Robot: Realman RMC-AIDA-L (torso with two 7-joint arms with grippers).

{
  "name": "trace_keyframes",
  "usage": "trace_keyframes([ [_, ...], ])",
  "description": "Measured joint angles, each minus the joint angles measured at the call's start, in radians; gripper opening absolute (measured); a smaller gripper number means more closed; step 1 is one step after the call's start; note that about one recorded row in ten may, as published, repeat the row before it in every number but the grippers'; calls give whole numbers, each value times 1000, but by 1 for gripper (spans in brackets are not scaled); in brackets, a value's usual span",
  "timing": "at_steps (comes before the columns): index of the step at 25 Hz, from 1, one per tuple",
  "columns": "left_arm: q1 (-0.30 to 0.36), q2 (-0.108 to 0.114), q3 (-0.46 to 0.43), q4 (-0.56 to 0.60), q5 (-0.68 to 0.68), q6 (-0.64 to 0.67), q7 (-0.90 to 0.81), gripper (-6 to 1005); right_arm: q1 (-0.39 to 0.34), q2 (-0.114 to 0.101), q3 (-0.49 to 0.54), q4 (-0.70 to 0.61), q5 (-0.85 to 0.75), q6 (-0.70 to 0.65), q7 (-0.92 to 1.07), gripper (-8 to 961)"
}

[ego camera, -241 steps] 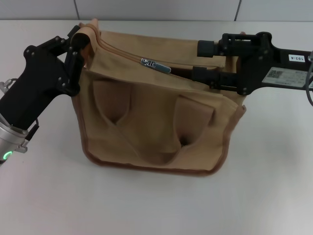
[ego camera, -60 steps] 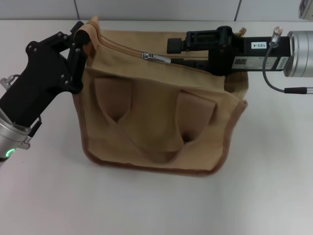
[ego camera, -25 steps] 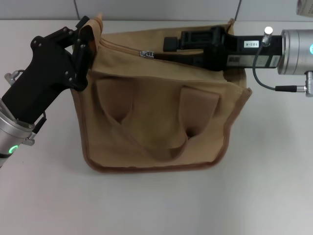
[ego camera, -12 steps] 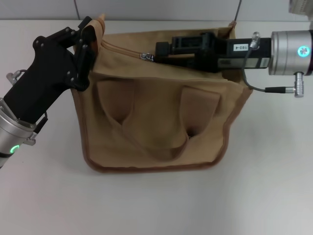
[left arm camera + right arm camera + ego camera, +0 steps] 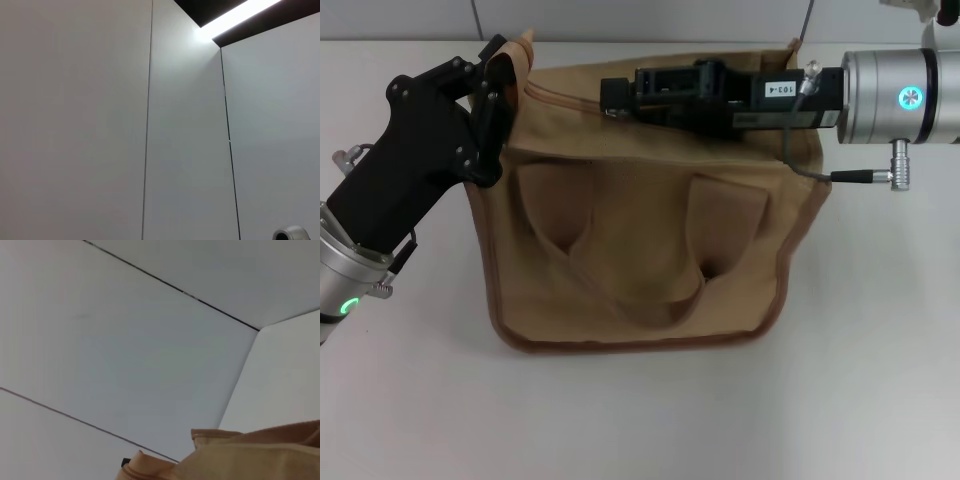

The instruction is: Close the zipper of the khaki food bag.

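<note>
The khaki food bag (image 5: 640,240) lies on the white table in the head view, handles folded on its front. Its zipper (image 5: 565,98) runs along the top edge. My left gripper (image 5: 492,82) is shut on the bag's top left corner and holds it up. My right gripper (image 5: 608,98) lies along the bag's top, reaching in from the right, and is part open at the zipper's pull. The slider is mostly hidden at its fingertips, left of the bag's middle. The bag's fabric (image 5: 250,455) shows at the edge of the right wrist view.
The white table (image 5: 640,420) has free room in front of and beside the bag. A grey panelled wall (image 5: 640,15) stands behind it. The left wrist view shows mostly wall panels (image 5: 100,125).
My right gripper has moved left along the bag's top, while the slider has stayed about where it was. The left gripper has kept its hold on that corner.
</note>
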Motion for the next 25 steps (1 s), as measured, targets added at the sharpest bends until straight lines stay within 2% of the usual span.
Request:
trace_keyframes([
  [10,2,0,1,-1,0,0,0,20,5,0,2,-3,1,-40,-16,555],
  [16,1,0,2,-1,0,0,0,21,-6,-22,13,-1,2,-117,-7,555],
  [23,2,0,2,0,0,-2,0,21,-47,-52,96,0,3,-184,13,554],
  [25,2,0,2,0,0,-4,1,21,-51,-54,101,0,3,-186,13,554],
])
